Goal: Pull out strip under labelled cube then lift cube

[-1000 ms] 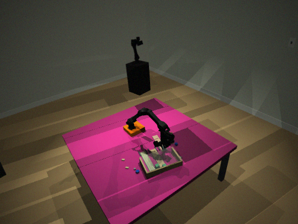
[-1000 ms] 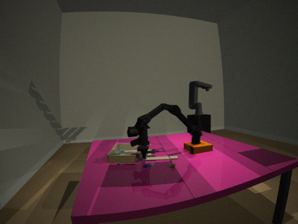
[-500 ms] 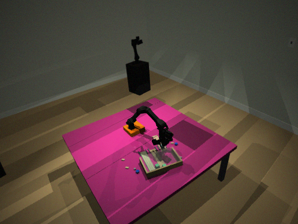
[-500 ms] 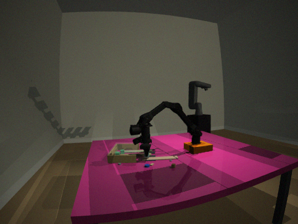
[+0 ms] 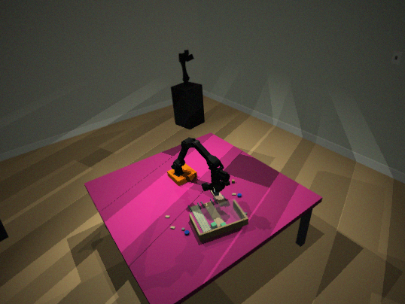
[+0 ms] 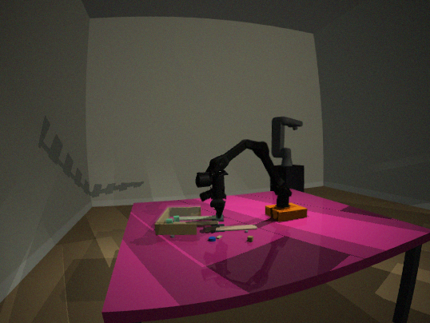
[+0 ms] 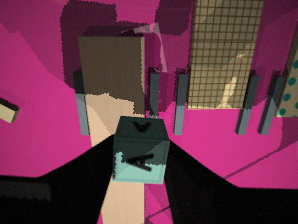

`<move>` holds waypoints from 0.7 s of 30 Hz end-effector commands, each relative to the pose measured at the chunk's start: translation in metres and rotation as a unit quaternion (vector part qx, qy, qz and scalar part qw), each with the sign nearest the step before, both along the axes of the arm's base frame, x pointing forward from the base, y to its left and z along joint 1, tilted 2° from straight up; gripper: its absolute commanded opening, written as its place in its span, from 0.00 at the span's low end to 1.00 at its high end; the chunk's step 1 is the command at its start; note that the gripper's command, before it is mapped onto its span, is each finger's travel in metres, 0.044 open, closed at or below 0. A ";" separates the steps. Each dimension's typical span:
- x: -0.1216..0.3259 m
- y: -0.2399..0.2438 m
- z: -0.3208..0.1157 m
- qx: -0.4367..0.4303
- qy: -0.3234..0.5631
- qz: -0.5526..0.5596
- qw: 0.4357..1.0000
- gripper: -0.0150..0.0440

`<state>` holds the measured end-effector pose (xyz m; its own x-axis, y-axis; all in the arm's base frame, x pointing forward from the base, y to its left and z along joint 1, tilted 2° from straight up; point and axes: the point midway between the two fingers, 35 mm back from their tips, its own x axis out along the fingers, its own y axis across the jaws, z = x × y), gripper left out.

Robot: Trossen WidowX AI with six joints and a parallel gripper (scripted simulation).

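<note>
The labelled cube (image 7: 140, 159), teal with a black letter A, is between the fingertips of my gripper (image 7: 140, 142) (image 6: 220, 216) (image 5: 216, 192), which is shut on it. The cube is above the plain pale wooden strip (image 7: 112, 70) (image 6: 240, 228) (image 5: 218, 196), apart from it. That strip sticks out of the box's open side toward the arm's base, and its far end shows near two grey posts. A strip with a brown grid (image 7: 222, 55) and a strip with teal dots (image 7: 294, 90) lie to its right in the wrist view.
The walled box (image 5: 226, 231) (image 6: 176, 229) holds other teal cubes (image 5: 214, 225) (image 6: 169, 221). Grey posts (image 7: 178, 105) (image 7: 246, 105) stand along its open side. Blue discs (image 5: 187, 232) (image 5: 239, 195) (image 6: 212, 238) and small blocks (image 5: 167, 217) (image 6: 249, 238) lie around it. The orange base (image 5: 182, 174) (image 6: 286, 212) is behind.
</note>
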<state>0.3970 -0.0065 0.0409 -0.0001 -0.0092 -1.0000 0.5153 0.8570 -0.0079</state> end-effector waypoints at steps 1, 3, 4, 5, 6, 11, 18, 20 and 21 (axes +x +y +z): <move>-0.011 0.000 0.002 -0.002 0.000 0.002 1.000 0.25; -0.017 0.000 0.003 -0.002 0.000 0.002 1.000 0.25; -0.021 0.000 0.003 -0.002 0.000 0.002 1.000 0.25; -0.024 0.000 0.003 -0.002 0.001 0.002 1.000 0.25; -0.027 0.000 0.003 -0.002 0.001 0.002 1.000 0.25; -0.044 0.001 0.003 -0.002 0.001 0.002 1.000 0.25; -0.069 0.001 0.002 -0.002 0.002 0.002 1.000 0.25; -0.076 0.001 0.002 -0.002 0.003 0.002 1.000 0.25; -0.079 0.001 0.001 -0.002 0.003 0.002 1.000 0.25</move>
